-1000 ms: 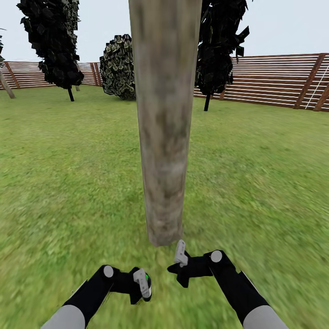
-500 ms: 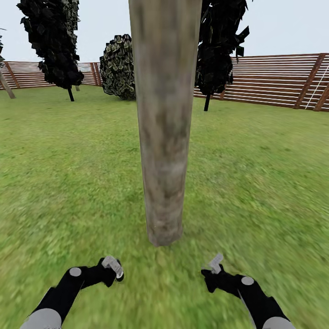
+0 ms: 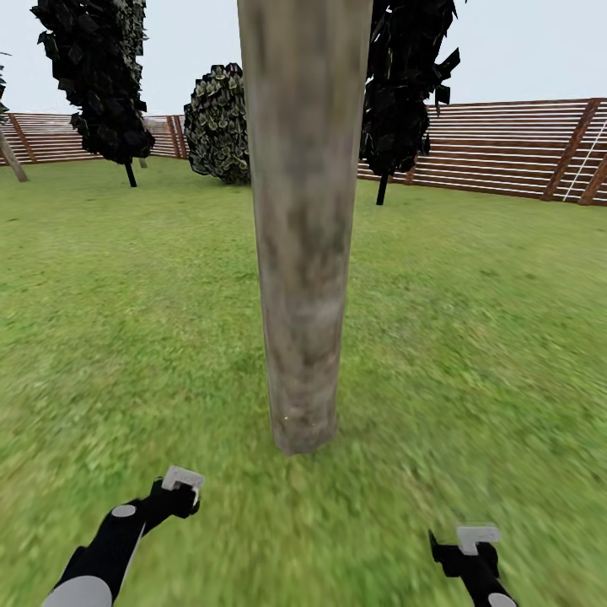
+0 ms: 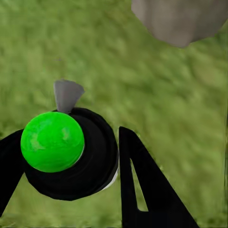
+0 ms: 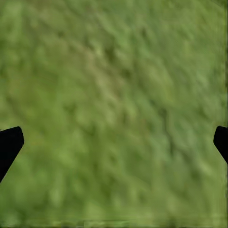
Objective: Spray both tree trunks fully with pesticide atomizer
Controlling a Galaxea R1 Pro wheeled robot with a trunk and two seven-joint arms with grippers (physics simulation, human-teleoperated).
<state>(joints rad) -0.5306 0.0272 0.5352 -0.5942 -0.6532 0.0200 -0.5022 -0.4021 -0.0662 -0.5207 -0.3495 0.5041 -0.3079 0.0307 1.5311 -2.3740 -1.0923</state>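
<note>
A thick mottled grey-brown tree trunk rises from the grass floor straight ahead; its base also shows in the left wrist view. The pesticide atomizer, a dark bottle with a bright green spot and a grey spray head, sits between the black fingers of my left gripper, which is shut on it. In the head view that left gripper hangs low, left of the trunk's foot. My right gripper is low on the right, open over bare grass.
A brown slat fence rings the lawn. Black-leaved cone trees and a round bush stand at the back. Another leaning grey trunk shows at the far left by the fence. Grass lies open on both sides of the near trunk.
Both arms have swung outward and back from the trunk's foot: the left to the left, the right to the right and lower. The camera has stayed still.
</note>
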